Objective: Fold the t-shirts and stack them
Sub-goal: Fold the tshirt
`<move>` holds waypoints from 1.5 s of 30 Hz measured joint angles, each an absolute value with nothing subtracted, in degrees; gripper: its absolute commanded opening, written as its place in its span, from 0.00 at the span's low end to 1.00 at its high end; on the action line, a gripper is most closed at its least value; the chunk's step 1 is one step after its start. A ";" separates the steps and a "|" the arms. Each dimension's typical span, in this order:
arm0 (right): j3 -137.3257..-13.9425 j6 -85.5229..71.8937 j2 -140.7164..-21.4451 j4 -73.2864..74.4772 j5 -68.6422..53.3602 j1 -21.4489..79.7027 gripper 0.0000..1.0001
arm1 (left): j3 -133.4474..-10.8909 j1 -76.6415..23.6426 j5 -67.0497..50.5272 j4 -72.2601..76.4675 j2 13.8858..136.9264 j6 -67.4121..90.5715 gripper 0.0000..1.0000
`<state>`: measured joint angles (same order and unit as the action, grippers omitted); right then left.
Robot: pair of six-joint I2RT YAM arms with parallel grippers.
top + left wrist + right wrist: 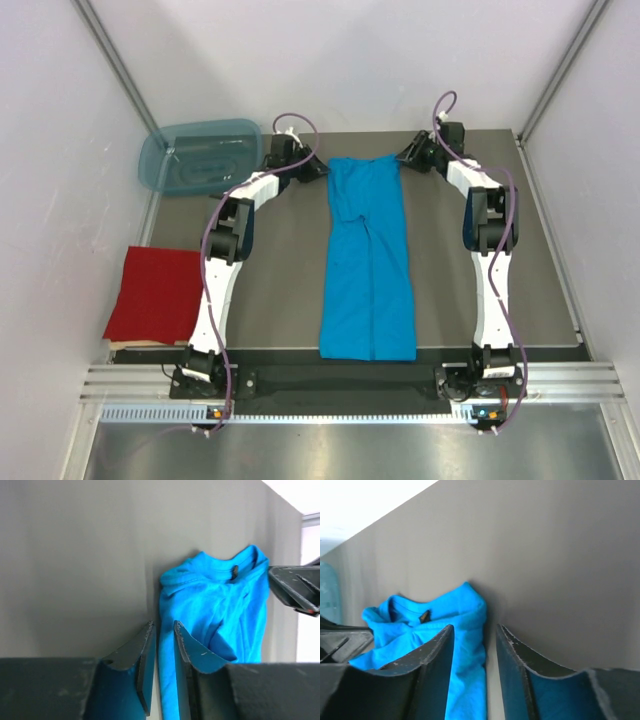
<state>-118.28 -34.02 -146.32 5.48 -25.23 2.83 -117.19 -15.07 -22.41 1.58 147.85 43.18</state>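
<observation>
We saw the turquoise t-shirt [368, 270] lying as a long narrow strip down the middle of the table [270, 290], collar at the far end. The left gripper [312, 168] sat at the shirt's far left corner. Its jaws were nearly together over the cloth's edge, and we could not tell whether they pinched it. The right gripper [408, 155] sat at the far right corner, jaws apart, with the shirt's edge showing between them. The red t-shirt [152, 295] lay folded flat at the table's near left edge, well apart from both grippers.
</observation>
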 measured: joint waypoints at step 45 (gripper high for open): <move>-110.48 -24.95 -127.42 11.31 -2.11 5.80 0.24 | -92.75 -11.09 -17.39 -1.89 115.90 44.53 0.41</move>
